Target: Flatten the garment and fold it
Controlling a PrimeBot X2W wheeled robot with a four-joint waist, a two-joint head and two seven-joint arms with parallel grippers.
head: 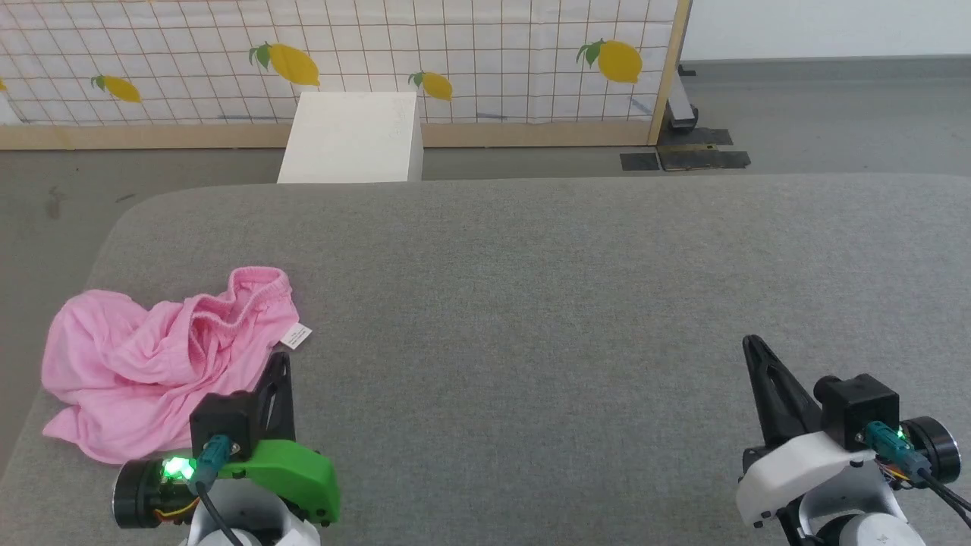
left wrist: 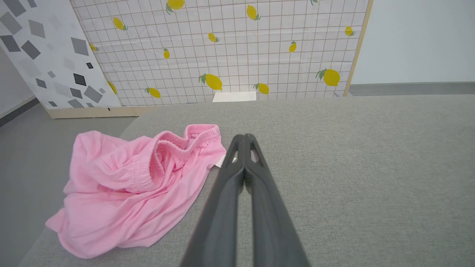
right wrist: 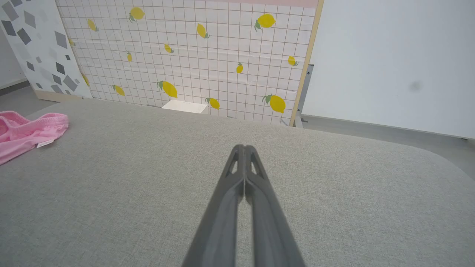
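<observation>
The garment is a crumpled pink heap with a gathered waistband and a small white label, lying at the near left of the grey padded table. It also appears in the left wrist view and at the far left of the right wrist view. My left gripper is shut with nothing in it, its tips just right of the garment's near edge, by the label. Far off on the right side of the table, my right gripper is shut and holds nothing.
Beyond the table's far edge stands a white box on the floor, before a lemon-patterned screen. The table's rounded left corner lies close to the garment. Dark plates lie on the floor at the back right.
</observation>
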